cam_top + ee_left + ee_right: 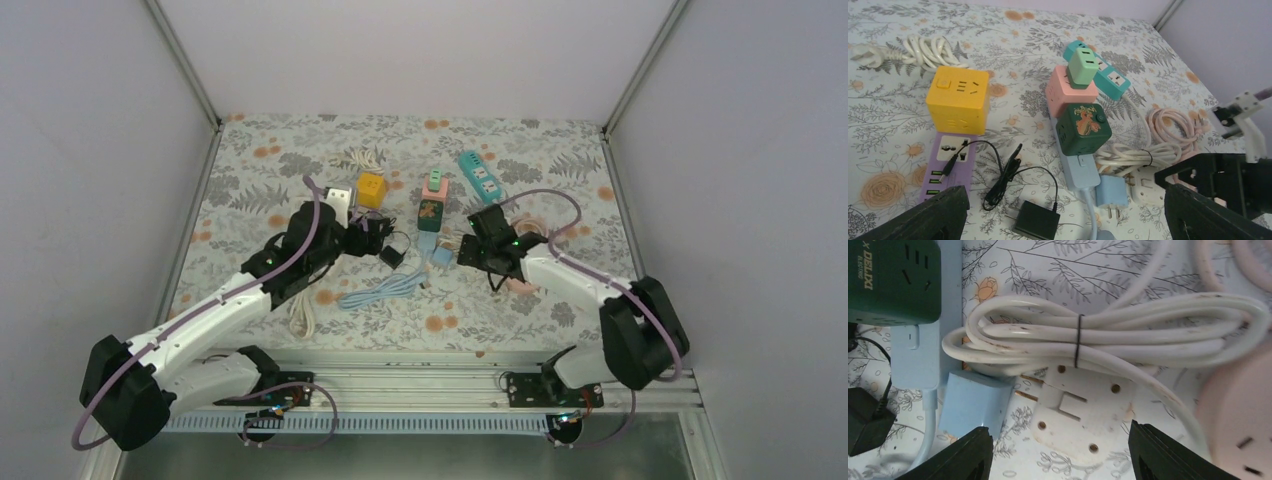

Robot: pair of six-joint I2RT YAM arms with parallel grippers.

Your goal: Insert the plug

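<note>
Your right gripper (pixel 1059 440) hangs over the white plug (pixel 1083 415), jaws apart astride it and not touching, probably lined up to pinch it. The plug lies flat beside the light blue adapter (pixel 975 405). Your left gripper (pixel 1066 200) stands wide, empty.

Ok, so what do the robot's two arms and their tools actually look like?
The left arm and the right arm have white link covers with chunky black joints. A lilac cable loops along each. The left tool and the right tool are black, with blocky black fingers. A small green light glows near the right wrist.
</note>
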